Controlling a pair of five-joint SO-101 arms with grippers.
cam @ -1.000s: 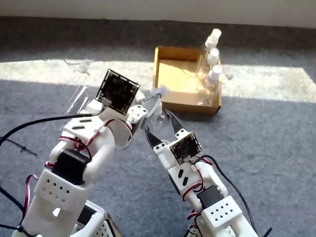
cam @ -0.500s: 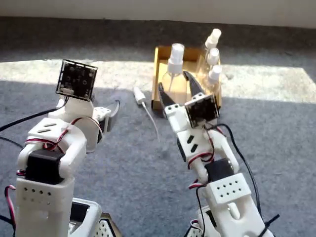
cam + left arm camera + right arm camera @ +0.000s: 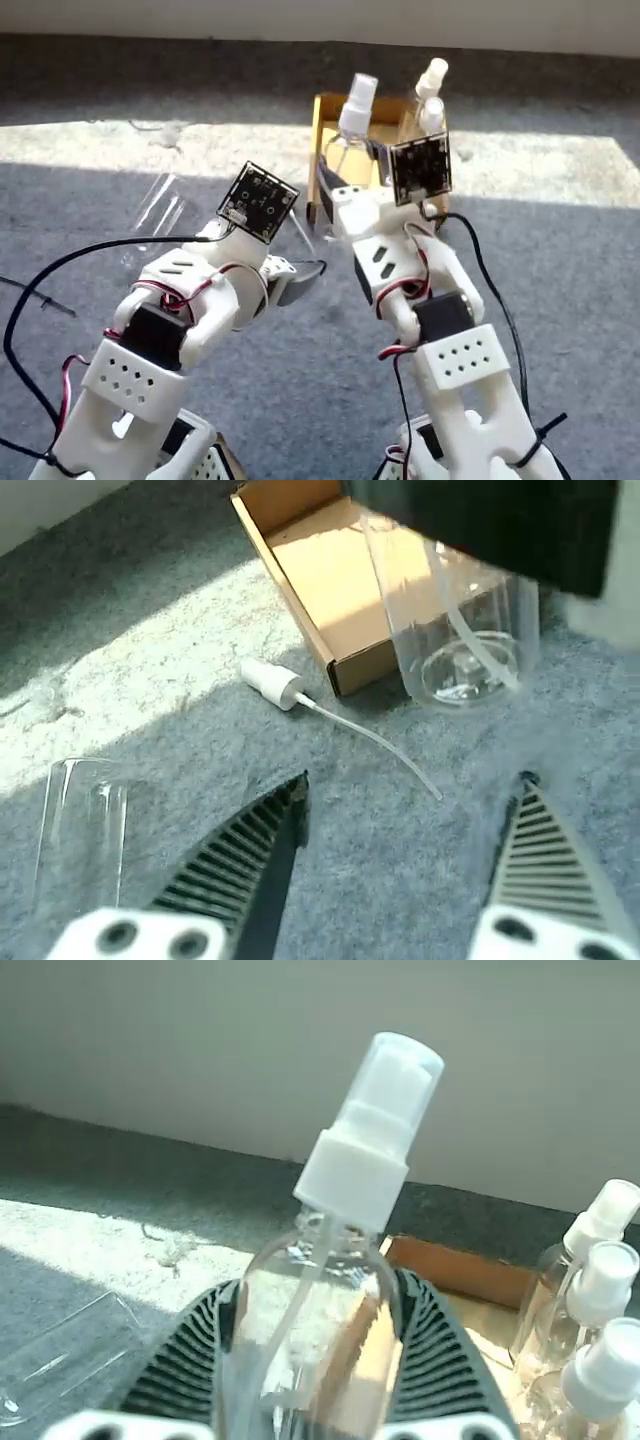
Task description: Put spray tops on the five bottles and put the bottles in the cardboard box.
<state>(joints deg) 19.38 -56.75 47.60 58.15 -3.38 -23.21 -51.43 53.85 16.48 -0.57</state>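
Observation:
My right gripper (image 3: 320,1295) is shut on a clear bottle (image 3: 318,1345) with a white spray top (image 3: 370,1130). It holds the bottle (image 3: 350,135) upright at the near edge of the cardboard box (image 3: 385,150). Three capped bottles (image 3: 598,1260) stand in the box's right side. My left gripper (image 3: 412,780) is open, well above the carpet. Ahead of it lies a loose spray top (image 3: 272,680) with its long tube, close to the box (image 3: 320,580). An uncapped bottle (image 3: 85,815) lies on its side to the left, and shows in the high view (image 3: 160,205).
Grey carpet covers the floor, with a sunlit strip across the back by the wall. Black cables (image 3: 60,265) trail at the left beside the left arm. The two arms stand close together in the middle.
The grippers parted after meeting over the carpet. My right gripper carried the capped bottle up to the box. My left arm pulled back, then leaned forward over the loose spray top.

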